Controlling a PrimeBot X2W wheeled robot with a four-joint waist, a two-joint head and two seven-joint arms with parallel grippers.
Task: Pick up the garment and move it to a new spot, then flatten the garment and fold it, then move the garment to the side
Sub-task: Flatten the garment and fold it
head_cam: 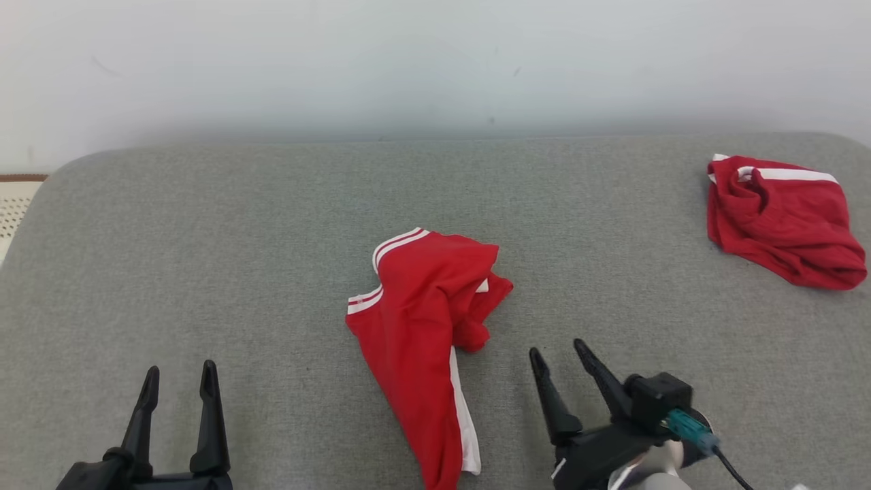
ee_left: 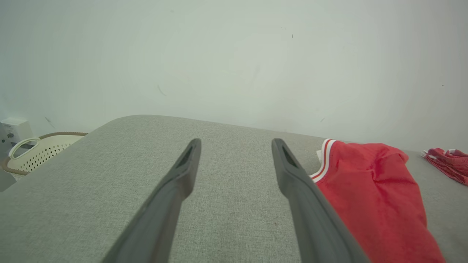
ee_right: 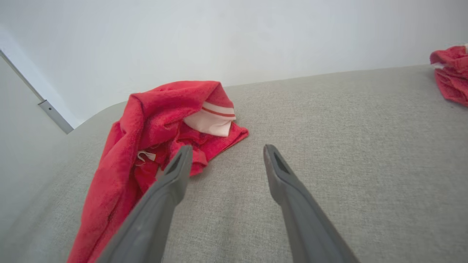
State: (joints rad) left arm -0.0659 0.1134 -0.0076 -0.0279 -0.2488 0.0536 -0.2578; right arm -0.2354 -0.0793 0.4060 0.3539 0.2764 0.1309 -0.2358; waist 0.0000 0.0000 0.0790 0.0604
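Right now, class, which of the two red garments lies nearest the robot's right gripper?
The long red garment in the middle, just beside the right gripper. The bunched red garment sits away at the far right of the grey surface.

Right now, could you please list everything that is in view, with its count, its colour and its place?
crumpled garment: one, red with white stripes, middle of the surface, between the grippers.
second garment: one, red with white trim, bunched at the far right.
padded surface: one, grey, under both garments.
wall: one, white, behind the surface.
basket: one, cream with a brown rim, beyond the surface's left edge.
left gripper: one, dark, lower left, open, empty.
right gripper: one, dark, lower right, beside the crumpled garment, open, empty.
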